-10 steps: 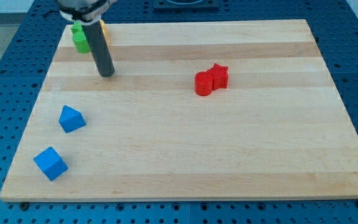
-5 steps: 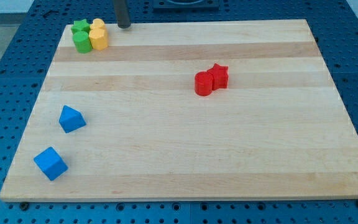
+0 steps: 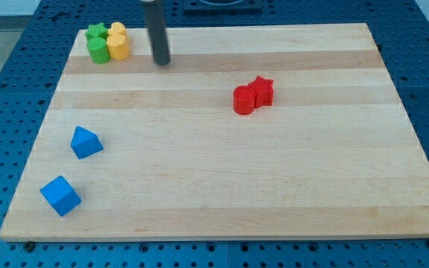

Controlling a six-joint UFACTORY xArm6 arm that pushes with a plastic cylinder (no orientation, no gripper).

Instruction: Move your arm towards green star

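Observation:
The green star (image 3: 94, 32) sits at the board's top left corner, in a tight cluster with a green cylinder (image 3: 97, 50) below it and two yellow blocks (image 3: 118, 42) to its right. My tip (image 3: 161, 62) rests on the board to the right of this cluster, a short way right of the yellow blocks and slightly lower than the green star. It touches no block.
A red cylinder (image 3: 243, 100) and a red star (image 3: 262, 89) touch each other right of centre. A blue triangular block (image 3: 86, 141) and a blue cube (image 3: 60, 195) lie at the lower left. The wooden board (image 3: 274, 186) lies on a blue perforated table.
The tip went from below the cluster up to the board's top edge, and has now come back down and slightly right, onto the board beside the yellow blocks. No block moved.

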